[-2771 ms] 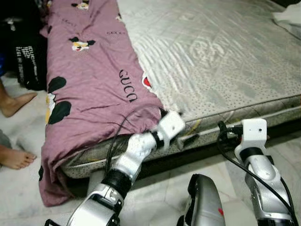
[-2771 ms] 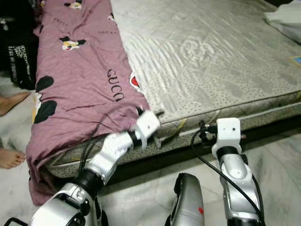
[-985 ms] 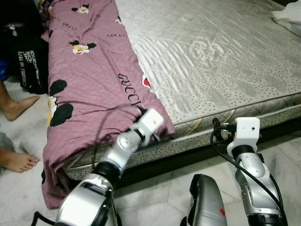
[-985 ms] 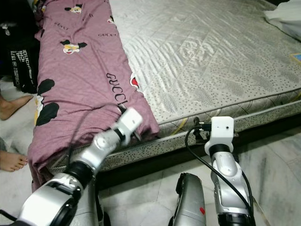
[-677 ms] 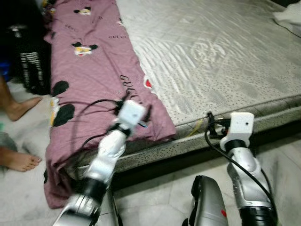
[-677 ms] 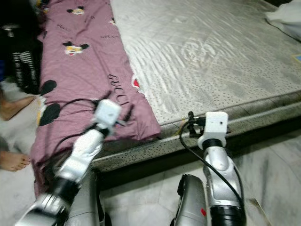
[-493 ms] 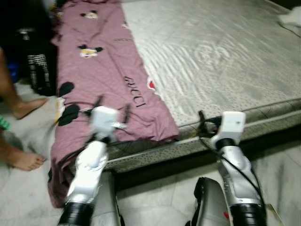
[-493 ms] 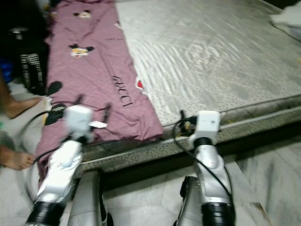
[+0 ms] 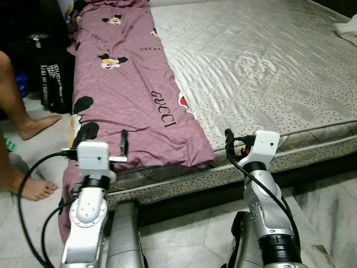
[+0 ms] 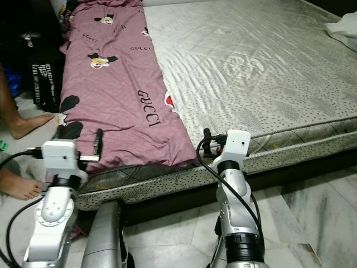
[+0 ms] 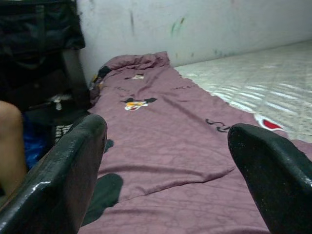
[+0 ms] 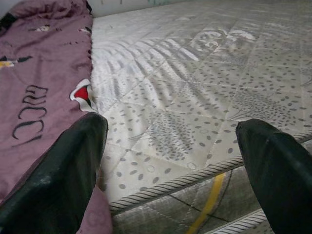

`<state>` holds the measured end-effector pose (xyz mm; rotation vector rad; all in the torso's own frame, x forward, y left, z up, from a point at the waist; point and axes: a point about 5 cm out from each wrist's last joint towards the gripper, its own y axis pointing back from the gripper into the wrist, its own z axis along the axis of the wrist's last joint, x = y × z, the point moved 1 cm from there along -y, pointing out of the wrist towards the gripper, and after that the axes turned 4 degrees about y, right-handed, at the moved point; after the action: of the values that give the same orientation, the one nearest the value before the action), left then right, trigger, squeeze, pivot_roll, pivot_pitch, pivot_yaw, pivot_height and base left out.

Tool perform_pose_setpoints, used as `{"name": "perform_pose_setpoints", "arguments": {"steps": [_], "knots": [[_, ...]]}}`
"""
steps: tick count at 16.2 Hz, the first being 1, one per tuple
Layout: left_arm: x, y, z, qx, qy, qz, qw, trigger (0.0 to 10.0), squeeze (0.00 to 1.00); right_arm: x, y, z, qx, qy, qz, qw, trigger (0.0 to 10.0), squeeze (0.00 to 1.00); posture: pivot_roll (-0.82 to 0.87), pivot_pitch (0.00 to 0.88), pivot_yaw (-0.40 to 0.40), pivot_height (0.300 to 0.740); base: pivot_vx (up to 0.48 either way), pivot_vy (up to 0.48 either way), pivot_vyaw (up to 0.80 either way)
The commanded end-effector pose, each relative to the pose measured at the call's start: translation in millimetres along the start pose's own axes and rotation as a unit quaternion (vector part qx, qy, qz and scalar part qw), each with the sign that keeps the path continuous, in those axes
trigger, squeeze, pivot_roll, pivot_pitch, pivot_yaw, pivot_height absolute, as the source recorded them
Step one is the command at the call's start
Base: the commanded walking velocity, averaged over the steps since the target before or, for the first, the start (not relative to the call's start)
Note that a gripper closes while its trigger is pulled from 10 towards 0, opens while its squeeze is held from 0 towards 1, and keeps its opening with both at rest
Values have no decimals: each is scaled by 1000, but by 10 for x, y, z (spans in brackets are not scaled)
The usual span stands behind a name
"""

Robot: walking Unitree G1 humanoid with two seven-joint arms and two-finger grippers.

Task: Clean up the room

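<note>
While the mauve printed blanket (image 9: 131, 92) lies flat along the left side of the mattress (image 9: 262, 72), my left pincer (image 11: 170, 170) hovers over its near end, fingers apart; my right pincer (image 12: 175, 165) hovers at the mattress edge, fingers apart, holding nothing.

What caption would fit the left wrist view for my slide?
Open left gripper above a mauve cartoon-print bedsheet lying along the bare mattress, a person's leg beside it.
</note>
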<state>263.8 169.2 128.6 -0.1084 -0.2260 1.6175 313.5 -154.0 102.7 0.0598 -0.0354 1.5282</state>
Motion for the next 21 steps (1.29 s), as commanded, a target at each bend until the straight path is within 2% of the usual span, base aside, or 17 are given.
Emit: {"name": "perform_pose_setpoints", "arguments": {"steps": [1,6,12,15,21], "knots": [[57,25,-55,16,-2,10,1000,10000,0,18,16,3,-7,-5,-1,1000,10000,0,51,0,32,506,0,0,0],[-23,-66,-29,11,3,-7,1000,10000,0,34,-20,130,-27,-20,3,999,10000,0,29,0,32,544,0,0,0],[-51,-101,-81,29,9,-9,1000,10000,0,-39,28,119,-27,-16,-9,999,10000,0,7,0,49,587,0,0,0],[-68,-124,-54,27,13,-16,999,10000,0,-30,19,105,-23,-15,-8,1000,10000,0,18,0,41,631,0,0,0],[-91,-123,-79,36,7,-18,999,10000,0,-47,6,107,-22,-10,-8,1000,10000,0,17,0,40,689,0,0,0]]}}
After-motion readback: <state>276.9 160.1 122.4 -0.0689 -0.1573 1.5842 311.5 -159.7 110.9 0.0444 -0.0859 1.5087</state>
